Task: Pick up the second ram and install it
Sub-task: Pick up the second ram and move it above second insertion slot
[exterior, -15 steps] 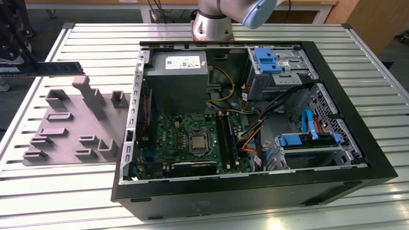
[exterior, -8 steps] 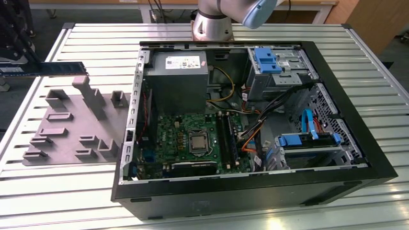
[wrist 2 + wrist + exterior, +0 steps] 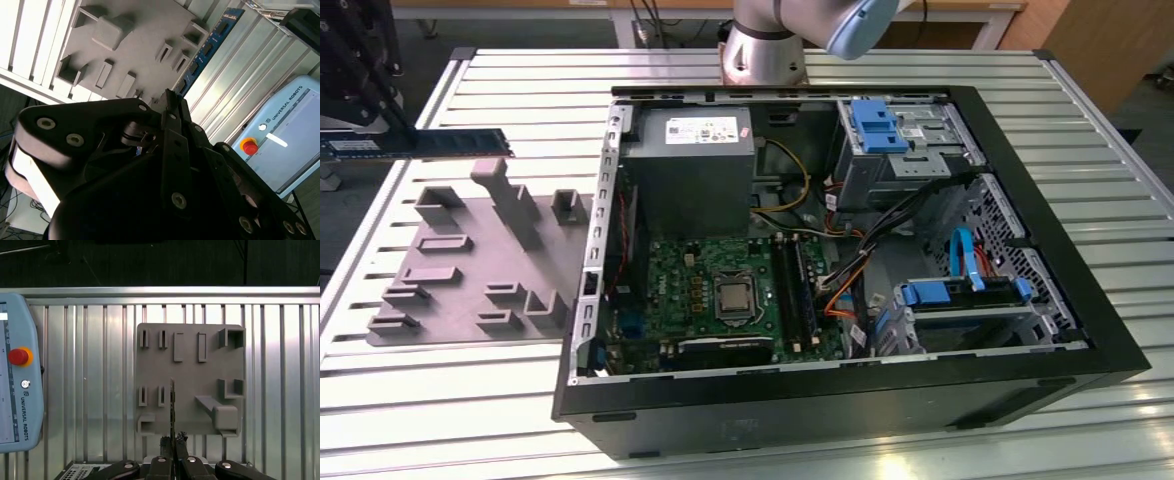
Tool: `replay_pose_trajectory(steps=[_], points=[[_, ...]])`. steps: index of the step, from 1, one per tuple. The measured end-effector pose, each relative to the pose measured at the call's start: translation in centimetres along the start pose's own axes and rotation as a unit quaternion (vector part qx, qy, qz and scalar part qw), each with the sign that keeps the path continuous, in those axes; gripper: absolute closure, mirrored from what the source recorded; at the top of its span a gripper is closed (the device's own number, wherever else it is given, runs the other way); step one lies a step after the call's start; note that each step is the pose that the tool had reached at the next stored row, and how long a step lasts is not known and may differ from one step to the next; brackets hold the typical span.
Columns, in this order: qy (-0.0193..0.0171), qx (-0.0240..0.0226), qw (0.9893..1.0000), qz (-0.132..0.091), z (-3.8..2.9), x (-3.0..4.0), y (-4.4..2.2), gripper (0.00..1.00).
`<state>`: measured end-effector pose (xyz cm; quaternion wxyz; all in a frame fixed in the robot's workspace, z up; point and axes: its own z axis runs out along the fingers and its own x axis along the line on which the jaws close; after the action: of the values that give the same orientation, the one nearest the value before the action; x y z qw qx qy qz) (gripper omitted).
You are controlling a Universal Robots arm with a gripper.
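**Current state.** The gripper (image 3: 172, 441) has its fingers (image 3: 164, 444) closed on the second ram (image 3: 427, 143), clamping the thin board partway along its length. The rest of the stick projects out from both sides of the fingers. In the first wrist view the stick (image 3: 172, 405) shows edge-on, in line with the finger gap. In the second wrist view its chip face (image 3: 210, 42) runs along the slatted table beside the grey fixture plate (image 3: 140, 40).

**Location.** In the exterior view the stick hangs level at that view's left. It is by the far edge of the fixture plate (image 3: 467, 270) and well apart from the open computer case (image 3: 854, 410). Whether it sits over the plate or just beside it cannot be determined.

**Handling notes (judgement).**
- The grip is partway along the board, so the free ends may sag or swing. Slow, smooth motion suits this hold.
- Hold the board's long edge level and parallel to the black memory slots (image 3: 794, 285) on the motherboard (image 3: 674, 270).
- Carry high enough to clear the fixture's raised blocks and the case wall.
- Avoid the loose cables inside the case.
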<state>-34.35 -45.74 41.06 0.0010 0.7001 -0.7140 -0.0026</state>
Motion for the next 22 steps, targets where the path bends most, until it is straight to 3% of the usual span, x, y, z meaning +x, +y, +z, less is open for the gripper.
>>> replay_pose_trajectory(steps=[22], points=[[0.0000, 0.0000, 1.0000, 0.000, -0.01, -0.03, -1.40, 0.86]])
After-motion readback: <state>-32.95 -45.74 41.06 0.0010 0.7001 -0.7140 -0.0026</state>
